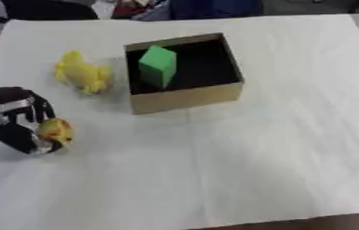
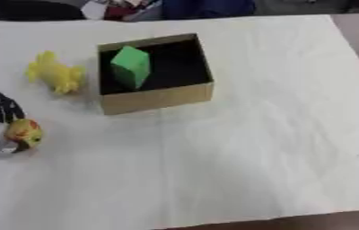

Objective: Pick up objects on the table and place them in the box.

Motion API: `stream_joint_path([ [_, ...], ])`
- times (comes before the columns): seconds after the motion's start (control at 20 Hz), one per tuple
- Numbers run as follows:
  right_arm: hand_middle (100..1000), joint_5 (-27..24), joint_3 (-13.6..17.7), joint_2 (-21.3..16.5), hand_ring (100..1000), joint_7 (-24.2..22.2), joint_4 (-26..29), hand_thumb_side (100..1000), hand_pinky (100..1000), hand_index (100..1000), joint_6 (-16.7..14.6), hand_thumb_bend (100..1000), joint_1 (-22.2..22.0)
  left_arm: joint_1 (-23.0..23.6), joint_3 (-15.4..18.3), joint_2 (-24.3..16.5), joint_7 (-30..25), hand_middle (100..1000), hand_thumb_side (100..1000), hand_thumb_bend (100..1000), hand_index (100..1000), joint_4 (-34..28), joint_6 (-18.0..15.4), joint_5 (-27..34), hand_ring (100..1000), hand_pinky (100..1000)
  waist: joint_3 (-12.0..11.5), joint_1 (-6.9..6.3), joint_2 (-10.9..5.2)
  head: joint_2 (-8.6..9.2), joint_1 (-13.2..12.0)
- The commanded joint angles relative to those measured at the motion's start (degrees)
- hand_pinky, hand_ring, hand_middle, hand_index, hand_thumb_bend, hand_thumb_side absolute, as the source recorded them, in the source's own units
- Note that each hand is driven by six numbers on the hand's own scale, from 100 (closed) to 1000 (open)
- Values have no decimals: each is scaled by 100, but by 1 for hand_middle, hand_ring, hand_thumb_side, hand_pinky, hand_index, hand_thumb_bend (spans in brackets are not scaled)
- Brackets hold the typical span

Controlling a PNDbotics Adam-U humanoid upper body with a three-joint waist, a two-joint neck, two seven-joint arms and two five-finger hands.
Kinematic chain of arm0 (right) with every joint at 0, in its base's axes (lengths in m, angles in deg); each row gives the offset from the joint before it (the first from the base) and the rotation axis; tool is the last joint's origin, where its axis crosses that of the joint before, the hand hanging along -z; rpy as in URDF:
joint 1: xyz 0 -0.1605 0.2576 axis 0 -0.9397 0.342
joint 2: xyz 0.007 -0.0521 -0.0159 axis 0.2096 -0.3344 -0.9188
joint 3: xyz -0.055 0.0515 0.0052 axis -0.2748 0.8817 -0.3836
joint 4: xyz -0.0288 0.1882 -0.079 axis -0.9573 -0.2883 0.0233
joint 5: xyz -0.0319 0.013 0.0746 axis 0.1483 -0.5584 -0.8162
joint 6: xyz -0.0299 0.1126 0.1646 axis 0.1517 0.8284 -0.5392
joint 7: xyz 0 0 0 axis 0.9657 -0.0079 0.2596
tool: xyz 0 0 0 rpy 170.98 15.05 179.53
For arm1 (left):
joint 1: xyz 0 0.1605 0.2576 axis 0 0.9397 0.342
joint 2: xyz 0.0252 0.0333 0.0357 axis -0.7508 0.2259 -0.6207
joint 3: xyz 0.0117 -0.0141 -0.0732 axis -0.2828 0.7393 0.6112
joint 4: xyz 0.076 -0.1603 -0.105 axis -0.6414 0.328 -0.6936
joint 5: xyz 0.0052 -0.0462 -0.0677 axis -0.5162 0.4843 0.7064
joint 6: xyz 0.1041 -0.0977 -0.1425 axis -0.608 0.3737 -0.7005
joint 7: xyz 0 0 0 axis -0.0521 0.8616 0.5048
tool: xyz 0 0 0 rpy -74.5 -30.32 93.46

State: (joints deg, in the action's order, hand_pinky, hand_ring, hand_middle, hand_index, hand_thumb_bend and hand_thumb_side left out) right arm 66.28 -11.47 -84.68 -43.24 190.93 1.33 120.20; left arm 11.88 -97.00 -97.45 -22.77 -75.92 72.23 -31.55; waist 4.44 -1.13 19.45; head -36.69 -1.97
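Green block [image 1: 158,65] already lay in the box [image 1: 186,96]; yellow toy [image 1: 81,72] sat left of it on the table [image 1: 277,148]; left hand [image 1: 14,119] curled round a small yellow-orange object [image 1: 55,130], unboxed.

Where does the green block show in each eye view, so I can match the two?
Left eye view: green block stands in the box's left half, upper centre of the picture.
Right eye view: same block, shifted further left.
Shared landmark: the cardboard box around it, with the yellow toy just left of it.
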Motion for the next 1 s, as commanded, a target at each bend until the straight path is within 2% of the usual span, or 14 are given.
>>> stream_joint_path([
  [0.05,664,-8,73,-56,803,14,96,1000,906,888,10,100,47,-81,35,-86,24,599,372,209,765,74,36,-80,687,554,-6,-11,-94,59,-25],
  [0.1,664,-8,72,-53,803,12,96,1000,906,888,11,100,46,-82,35,-81,25,599,372,209,765,103,42,-113,687,554,-8,-14,-93,61,-26],
  [0.15,663,-8,72,-49,803,10,96,1000,906,888,11,100,45,-82,41,-74,33,583,360,124,747,137,52,-146,672,536,-12,-16,-91,66,-28],
  [0.2,664,-8,72,-46,803,8,96,1000,907,889,12,100,42,-82,47,-66,51,569,356,100,732,169,63,-176,657,521,-13,-17,-90,69,-29],
  [0.35,663,-9,78,-43,803,7,96,1000,907,889,16,100,28,-74,57,-66,182,531,355,100,690,174,74,-264,616,478,-15,-19,-89,70,-22],
  [0.65,661,-10,83,-28,803,9,96,1000,907,889,24,100,9,-91,86,-102,402,518,332,100,670,9,97,-424,580,425,-22,-22,-103,60,-22],
  [1.0,659,1,97,-36,803,49,96,1000,907,889,35,100,-5,-199,237,-178,493,511,354,100,661,-214,139,-482,558,373,-58,-30,-132,21,8],
])
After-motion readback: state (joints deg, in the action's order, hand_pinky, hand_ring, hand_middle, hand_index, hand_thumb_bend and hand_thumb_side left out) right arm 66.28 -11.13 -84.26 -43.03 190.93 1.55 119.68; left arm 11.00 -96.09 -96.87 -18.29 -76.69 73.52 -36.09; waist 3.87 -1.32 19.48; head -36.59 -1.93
